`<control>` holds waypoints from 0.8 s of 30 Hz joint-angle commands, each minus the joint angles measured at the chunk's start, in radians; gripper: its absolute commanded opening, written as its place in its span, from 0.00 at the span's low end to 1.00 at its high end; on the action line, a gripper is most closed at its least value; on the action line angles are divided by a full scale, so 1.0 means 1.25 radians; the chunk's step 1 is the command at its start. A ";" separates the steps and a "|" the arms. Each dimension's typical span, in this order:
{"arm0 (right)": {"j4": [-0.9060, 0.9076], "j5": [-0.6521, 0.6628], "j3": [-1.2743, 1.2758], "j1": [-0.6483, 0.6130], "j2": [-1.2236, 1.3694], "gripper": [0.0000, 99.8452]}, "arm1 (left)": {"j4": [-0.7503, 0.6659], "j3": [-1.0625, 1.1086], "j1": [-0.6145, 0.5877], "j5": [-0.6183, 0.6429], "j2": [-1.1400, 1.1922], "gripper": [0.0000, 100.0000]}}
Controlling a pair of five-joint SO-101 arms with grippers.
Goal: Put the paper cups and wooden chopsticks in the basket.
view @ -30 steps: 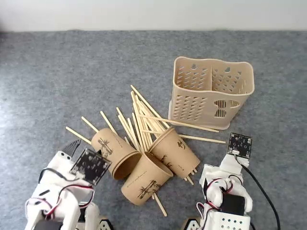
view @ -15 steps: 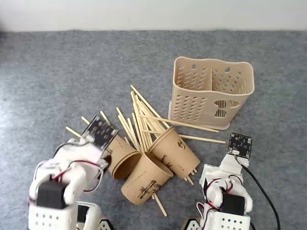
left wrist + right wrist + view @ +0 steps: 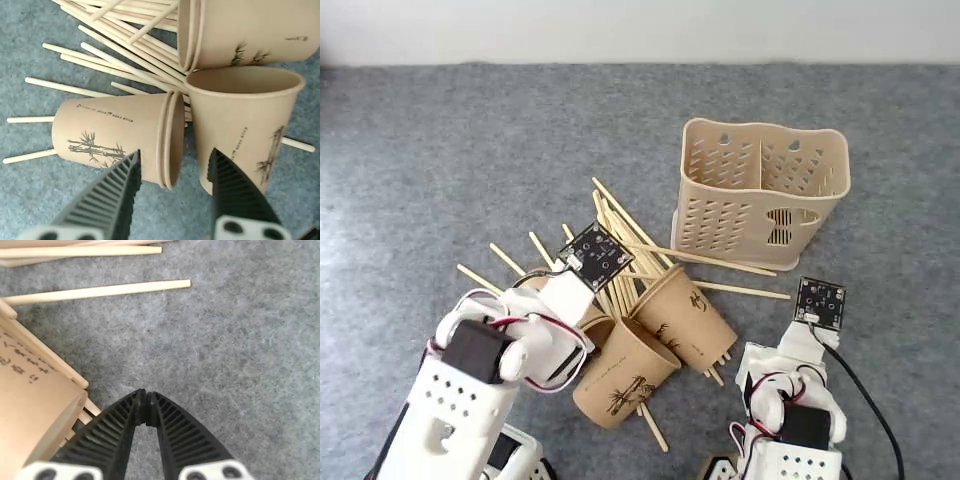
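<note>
Three paper cups lie on their sides in a cluster on the grey mat (image 3: 440, 150), none in the basket. The left cup (image 3: 110, 135) has its rim turned toward the middle cup (image 3: 240, 110), whose open mouth sits just beside that rim. The right cup (image 3: 685, 318) lies against the middle one, nearest the basket. In the high view the left cup is mostly hidden under the left arm (image 3: 480, 370).

The wooden chopsticks (image 3: 620, 240) are a loose fan on the mat, running under and behind the cups. A few long ones reach toward the foot of the basket. One or two stick out past the left cup on the far side.

The basket (image 3: 720, 215) stands upright just beyond the pile, beige with perforated walls and two compartments. Both look empty from above.

The left gripper (image 3: 175, 155) hangs over the spot where the left cup's rim meets the middle cup. Its fingers are partly open and hold nothing.

The right gripper (image 3: 146, 392) has its fingers pressed together with nothing between them. It sits over bare mat just beside the right cup's base and some chopstick ends.
</note>
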 commanded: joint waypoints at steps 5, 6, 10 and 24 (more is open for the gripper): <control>0.002 -0.005 0.014 0.002 -0.007 0.01 | -0.081 0.051 -0.093 -0.087 0.018 0.21; 0.002 -0.005 0.014 0.002 -0.007 0.01 | -0.093 0.063 -0.108 -0.099 0.017 0.21; 0.002 -0.005 0.014 0.002 -0.007 0.01 | -0.129 0.106 -0.155 -0.141 0.016 0.21; 0.002 -0.005 0.014 0.002 -0.007 0.01 | -0.133 0.116 -0.076 -0.150 0.015 0.01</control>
